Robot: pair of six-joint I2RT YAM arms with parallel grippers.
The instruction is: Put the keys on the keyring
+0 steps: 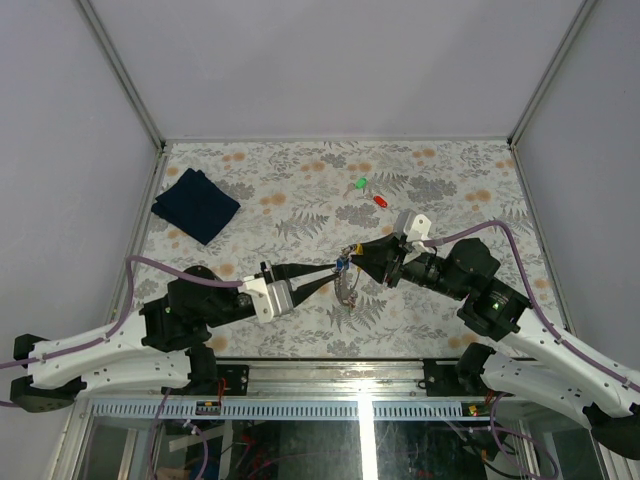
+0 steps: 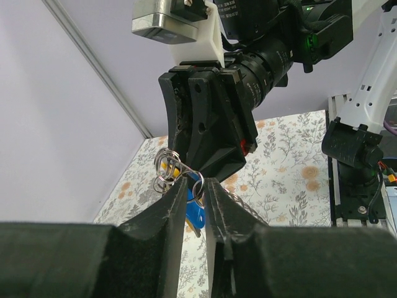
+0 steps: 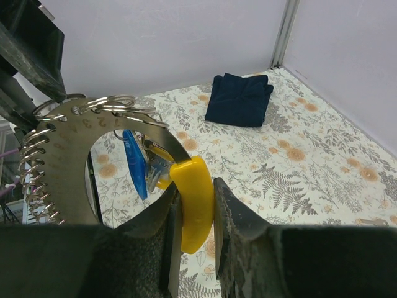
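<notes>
My two grippers meet above the table's middle. My left gripper [image 1: 333,272] [image 2: 196,185] is closing on the blue key [image 2: 196,214] and its small ring. My right gripper [image 1: 360,256] [image 3: 196,192] is shut on the yellow key tag [image 3: 197,205]. The silvery keyring [image 2: 166,170] [image 3: 68,133] hangs between them, with several rings, a curved metal plate and a chain [image 1: 347,288] dangling toward the table. The blue key [image 3: 134,162] also hangs inside the plate's opening in the right wrist view. A green key [image 1: 361,184] and a red key [image 1: 380,200] lie on the table behind the grippers.
A dark blue folded cloth [image 1: 195,205] [image 3: 240,99] lies at the table's far left. The flowered tablecloth [image 1: 450,190] is bounded by grey walls on three sides. The right arm's body [image 2: 260,56] fills the space straight ahead of my left gripper.
</notes>
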